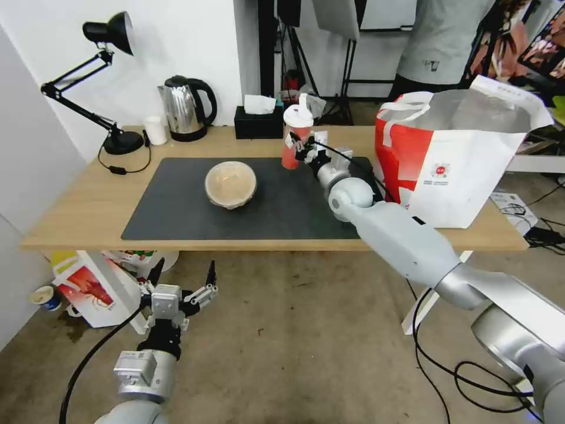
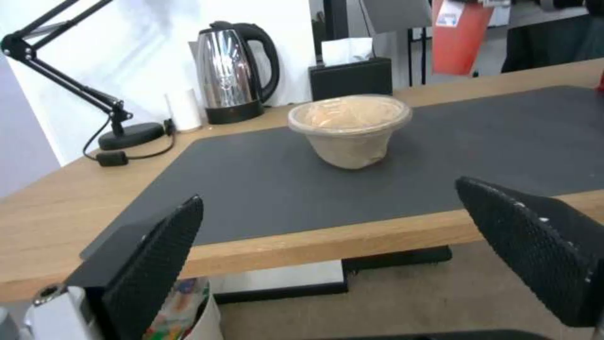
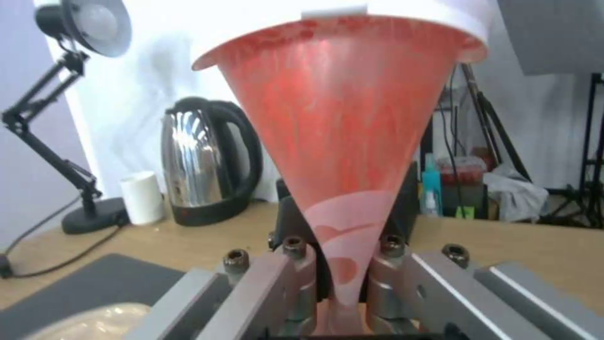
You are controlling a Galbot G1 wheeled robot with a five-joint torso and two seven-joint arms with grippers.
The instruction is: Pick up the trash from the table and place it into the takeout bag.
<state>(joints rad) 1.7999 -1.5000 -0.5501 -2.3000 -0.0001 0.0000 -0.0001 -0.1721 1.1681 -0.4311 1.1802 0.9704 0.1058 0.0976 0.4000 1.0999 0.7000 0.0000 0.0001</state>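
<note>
At the far edge of the dark mat (image 1: 176, 206) on the table (image 1: 76, 206), the red drink cup (image 1: 296, 138) with its white spouted lid is held upright in the air. My right gripper (image 1: 299, 148) is shut on its upper part; the wrist view shows the cup (image 3: 343, 118) pinched between the fingers (image 3: 296, 283). The beige clear-lidded bowl (image 1: 230, 184) sits mid-mat, also seen as the bowl (image 2: 350, 127) from the left wrist. My left gripper (image 1: 183, 274) is open in front of the table's front edge. The takeout bag (image 1: 459, 171) stands open at the table's right end.
Along the back edge stand a black desk lamp (image 1: 112, 88), a small white cup (image 1: 156, 129), a steel kettle (image 1: 185, 109) and a black tissue box (image 1: 259, 121). A smaller red-and-white bag (image 1: 94, 288) sits on the floor under the table's left end. Cables lie at the right.
</note>
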